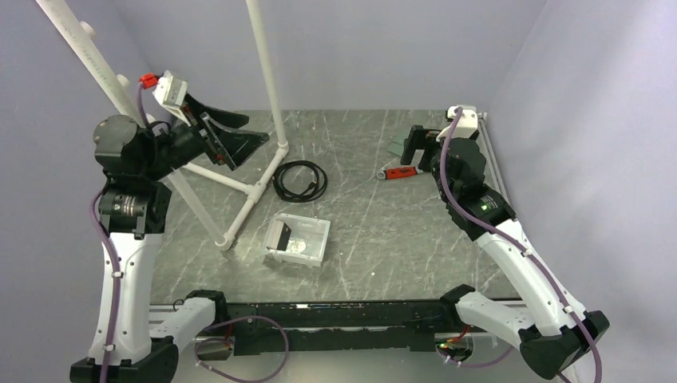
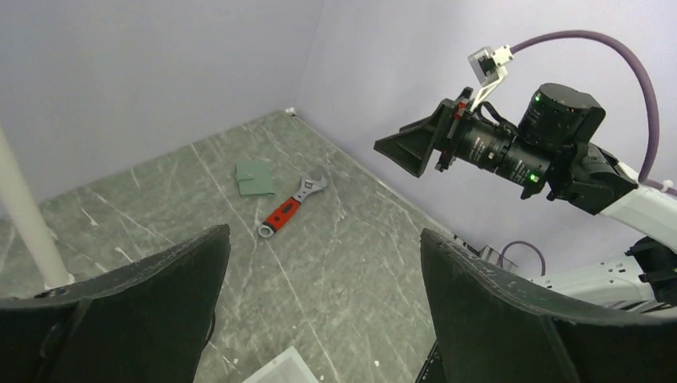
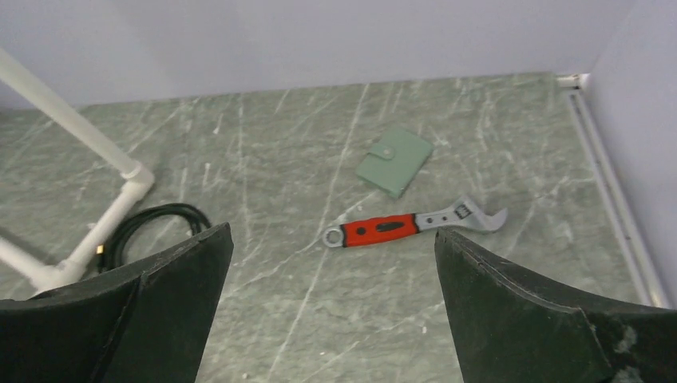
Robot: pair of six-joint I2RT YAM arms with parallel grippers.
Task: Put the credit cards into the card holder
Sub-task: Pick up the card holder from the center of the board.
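Card holder [image 3: 394,163], folded shut, at far right of worktop [image 3: 239,144] near wrench [image 3: 407,226]; left claw [image 2: 323,239] and right claw [image 3: 333,233] both gape empty; so close, we risk snagging wrench instead.

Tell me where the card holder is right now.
In the right wrist view the card holder lies closed on the table's far right part, just beyond the red-handled wrench and not touching it.

A red-handled wrench [image 3: 415,226] is seen lying flat on the grey marbled tabletop [image 3: 239,159], just ahead of the right pincer [image 3: 332,239]. A coiled black cable [image 3: 152,219] and a white pipe frame [image 3: 80,132] are found farther off to its left. A white tray [image 1: 307,217] is set nearer the robot, leftward.
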